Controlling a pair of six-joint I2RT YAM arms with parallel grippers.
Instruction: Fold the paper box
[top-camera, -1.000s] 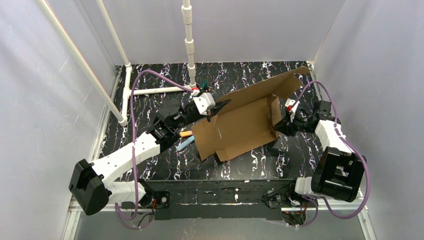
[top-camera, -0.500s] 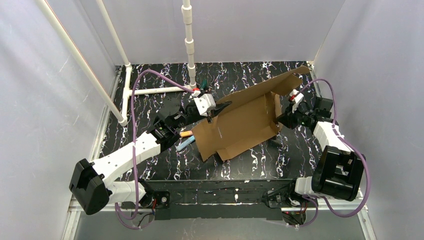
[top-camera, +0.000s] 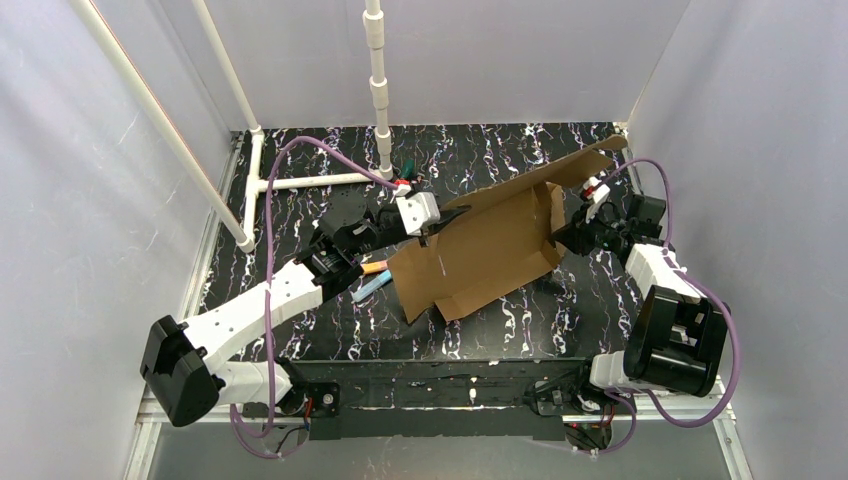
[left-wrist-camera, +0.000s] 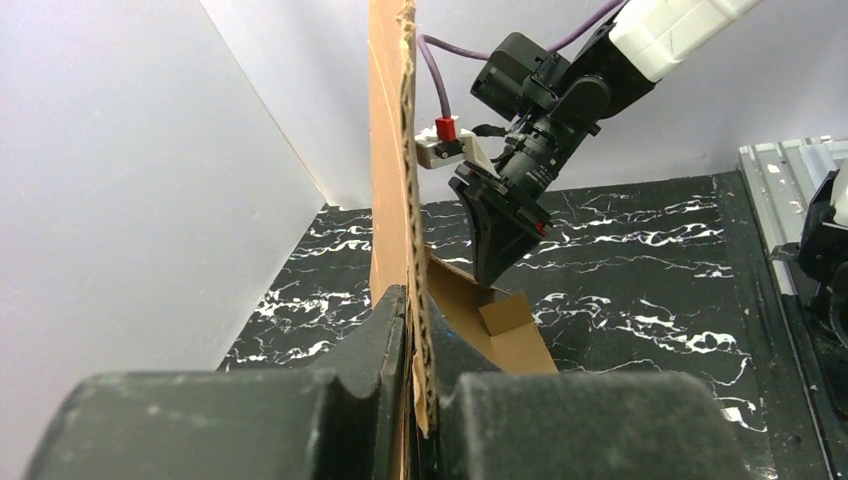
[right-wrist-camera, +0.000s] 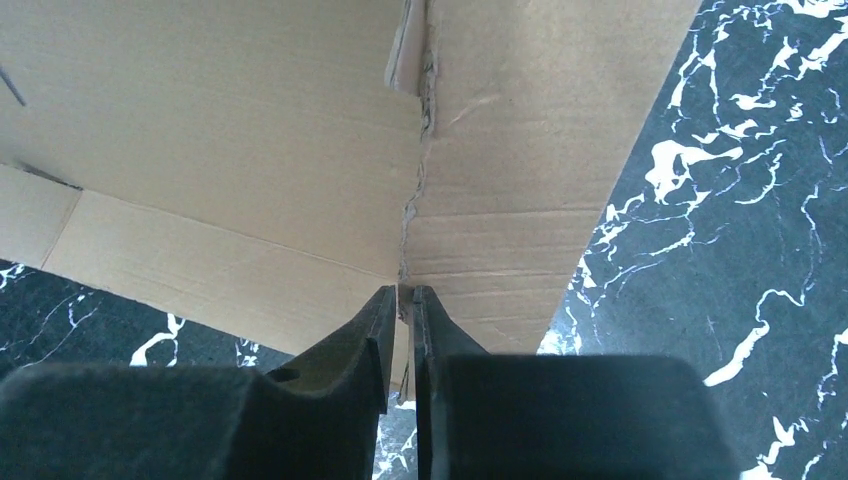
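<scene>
Between left gripper (left-wrist-camera: 412, 315) fingers, paper box (top-camera: 490, 245) edge pinched tight; right gripper (right-wrist-camera: 405, 295) jaws nearly together, nipping its opposite edge.

The paper box (top-camera: 480, 250) hides one end of the orange marker (top-camera: 373, 268) and blue marker (top-camera: 368, 289).

The paper box (top-camera: 480, 245) is plain brown corrugated cardboard, a paler tan along the creases and the ragged seam just ahead of the right fingers (right-wrist-camera: 365, 340), which are matt black. The left fingers (left-wrist-camera: 370, 350) are the same dull black, scuffed grey at their edges. Under both, the surface (top-camera: 300, 200) is black with white marble veining. To the left of the left fingers lie an orange marker (top-camera: 373, 268) and a light blue marker (top-camera: 368, 291). The cables (top-camera: 268, 200) are purple, the arms (top-camera: 240, 320) white-shelled with black joints. A red clip (left-wrist-camera: 445, 127) sits above the right fingers.
</scene>
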